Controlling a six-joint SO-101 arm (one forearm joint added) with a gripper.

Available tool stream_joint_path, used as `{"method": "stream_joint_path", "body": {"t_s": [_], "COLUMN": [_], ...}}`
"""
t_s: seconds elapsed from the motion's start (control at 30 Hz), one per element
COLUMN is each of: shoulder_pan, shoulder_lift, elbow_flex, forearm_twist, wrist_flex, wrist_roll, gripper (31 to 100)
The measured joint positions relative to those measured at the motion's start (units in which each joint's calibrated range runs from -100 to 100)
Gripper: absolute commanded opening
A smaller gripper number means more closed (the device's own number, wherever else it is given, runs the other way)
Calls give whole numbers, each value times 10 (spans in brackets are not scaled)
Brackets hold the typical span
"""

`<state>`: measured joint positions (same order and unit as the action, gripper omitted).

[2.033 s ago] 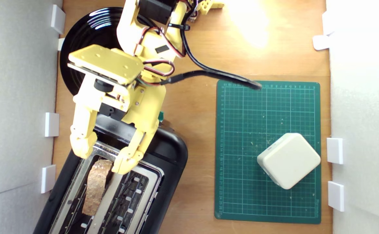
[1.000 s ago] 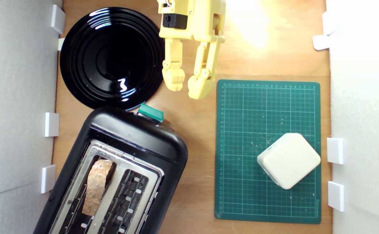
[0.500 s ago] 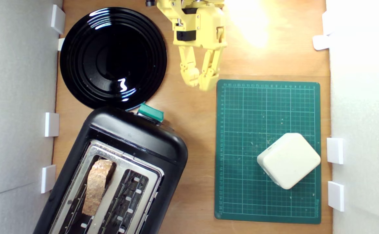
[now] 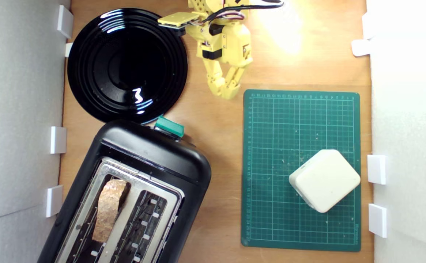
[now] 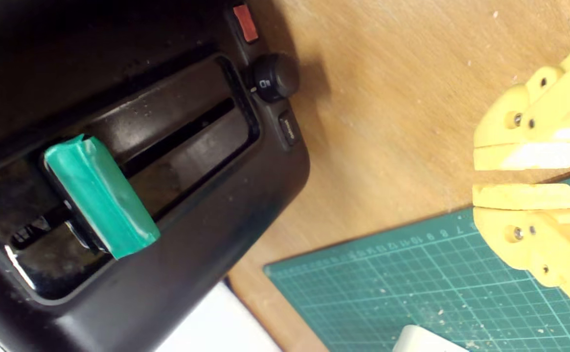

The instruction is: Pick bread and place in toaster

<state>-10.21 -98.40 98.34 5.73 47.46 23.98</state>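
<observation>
A: How does the end effector [image 4: 224,91] stand?

B: Its two yellow fingers [image 5: 527,155] are pressed together with only a thin slit between them, and nothing is held. It hangs over bare counter [image 4: 216,120], well apart from the toaster [image 4: 154,153], past that appliance's lever end.

A: And the bread [image 4: 108,209]?

B: In the toaster, standing on edge in the slot farther from the cutting mat [image 4: 300,168], with its brown top poking above the silver top plate. The other slot shows only its wire guides.

A: The lever [image 5: 101,195]?

B: Teal-green, sticking out of the toaster's end face beside a black knob [image 5: 274,77].

A: Anything else near the toaster?

B: A glossy black plate [image 4: 127,64] just beyond its lever end. A cream-white block [image 4: 324,180] sits on the cutting mat.
</observation>
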Motion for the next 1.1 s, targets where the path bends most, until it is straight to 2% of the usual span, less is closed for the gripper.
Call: {"method": "stream_joint_path", "body": {"t_s": [0.3,0.43,1.1], "shoulder_pan": [1,1,1], "shoulder_lift": [-3,-3,-3], "elbow_flex": [1,3,3], "forearm_twist": [-4,-4,-4], "wrist_flex": [0,12,97], "wrist_roll": [4,4,4], "gripper": [433,399,397]}}
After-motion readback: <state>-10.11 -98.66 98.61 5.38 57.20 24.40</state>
